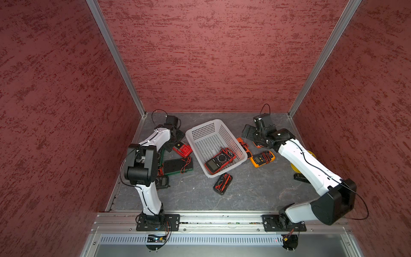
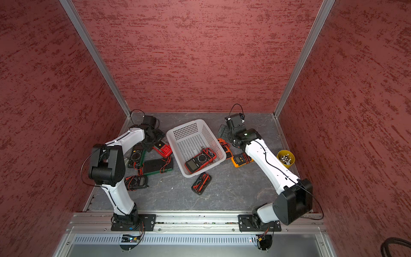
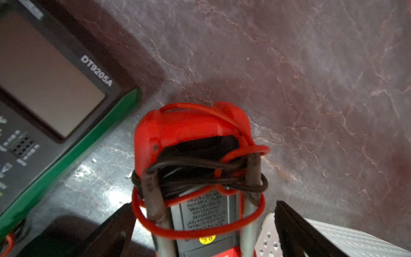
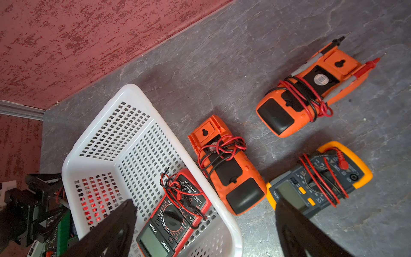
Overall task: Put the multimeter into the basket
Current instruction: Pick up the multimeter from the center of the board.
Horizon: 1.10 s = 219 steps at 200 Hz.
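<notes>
Now, left gripper [image 3: 203, 211]: wide, astride meter [image 3: 191, 131].
Right gripper [image 4: 205, 203]: wide.
Meter, basket's [image 1: 203, 131] nine o'clock: we judge stiff; pinch flanks.

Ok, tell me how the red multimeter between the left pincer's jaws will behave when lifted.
The red rubber-booted multimeter, lying back up, is probably rigid and grippy. The red and black test leads wound around it look loose, so loops may shift or snag the open left pincer. Lying flat on the grey stone-patterned table, it should slide, not roll.
</notes>
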Each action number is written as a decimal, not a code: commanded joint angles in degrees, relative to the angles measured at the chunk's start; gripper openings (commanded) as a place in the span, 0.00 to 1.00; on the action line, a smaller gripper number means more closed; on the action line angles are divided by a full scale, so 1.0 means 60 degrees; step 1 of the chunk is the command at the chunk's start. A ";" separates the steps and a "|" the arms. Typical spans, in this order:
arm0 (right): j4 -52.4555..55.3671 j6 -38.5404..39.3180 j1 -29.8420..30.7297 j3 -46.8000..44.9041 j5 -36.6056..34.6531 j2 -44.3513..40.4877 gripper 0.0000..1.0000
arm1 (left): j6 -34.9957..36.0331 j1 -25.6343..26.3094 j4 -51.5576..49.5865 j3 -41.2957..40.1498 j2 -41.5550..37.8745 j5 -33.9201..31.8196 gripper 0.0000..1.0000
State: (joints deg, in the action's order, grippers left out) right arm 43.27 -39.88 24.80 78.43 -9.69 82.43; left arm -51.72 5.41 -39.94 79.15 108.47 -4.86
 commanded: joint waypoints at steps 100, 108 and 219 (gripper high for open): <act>-0.0645 -0.0231 -0.0021 -0.0299 -0.0014 0.0119 0.99 | 0.0256 -0.0104 -0.0213 0.1207 0.1794 -0.0202 0.99; -0.0646 -0.0233 -0.0017 -0.0313 -0.0004 0.0119 0.99 | 0.0271 -0.0148 -0.0176 0.1214 0.1851 -0.0167 0.94; -0.0334 0.0365 -0.0004 0.0131 0.0088 0.0079 0.99 | 0.3041 -0.0586 0.0315 0.1873 -0.0027 -0.0930 0.08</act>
State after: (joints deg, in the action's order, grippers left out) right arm 40.77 -39.38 24.80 77.23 -9.58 82.85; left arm -43.00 2.13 -41.30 85.78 114.78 -8.12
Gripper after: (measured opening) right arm 0.990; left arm 0.846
